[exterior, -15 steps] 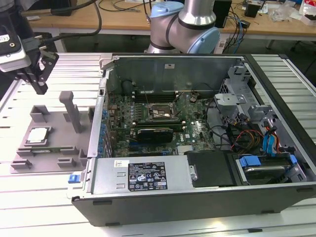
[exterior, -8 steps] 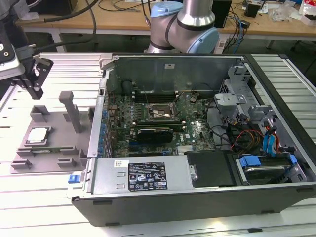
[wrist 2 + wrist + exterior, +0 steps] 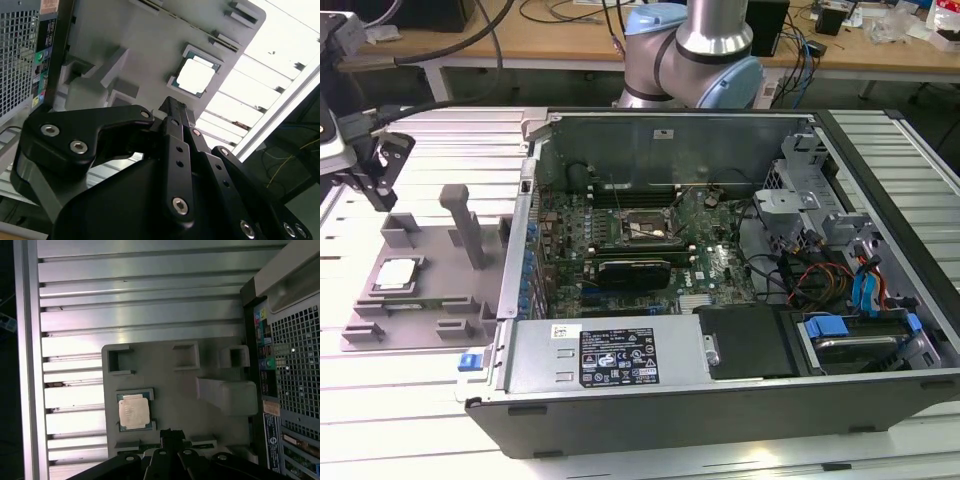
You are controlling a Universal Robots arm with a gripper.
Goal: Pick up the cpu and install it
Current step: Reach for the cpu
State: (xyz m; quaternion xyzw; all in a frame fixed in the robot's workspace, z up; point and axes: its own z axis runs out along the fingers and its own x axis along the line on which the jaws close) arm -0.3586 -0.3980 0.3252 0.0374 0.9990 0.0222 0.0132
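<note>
The cpu (image 3: 398,275) is a small square chip with a silver top, lying flat in a recess of the grey fixture tray (image 3: 445,300) at the exterior view's left. Both wrist views look down on the cpu (image 3: 196,76) (image 3: 134,412) in the tray (image 3: 150,45) (image 3: 175,385). My black gripper (image 3: 382,198) hangs in the air above the tray's far left end, apart from the chip. Its fingertips (image 3: 172,106) (image 3: 171,433) meet with nothing between them. The black socket (image 3: 642,228) sits on the green motherboard inside the open computer case.
The open computer case (image 3: 720,400) lies on its side to the exterior view's right of the tray, its wall close to the tray's edge. A grey post (image 3: 465,225) stands up from the tray. Ribbed aluminium table (image 3: 410,400) surrounds both. A cluttered bench runs behind.
</note>
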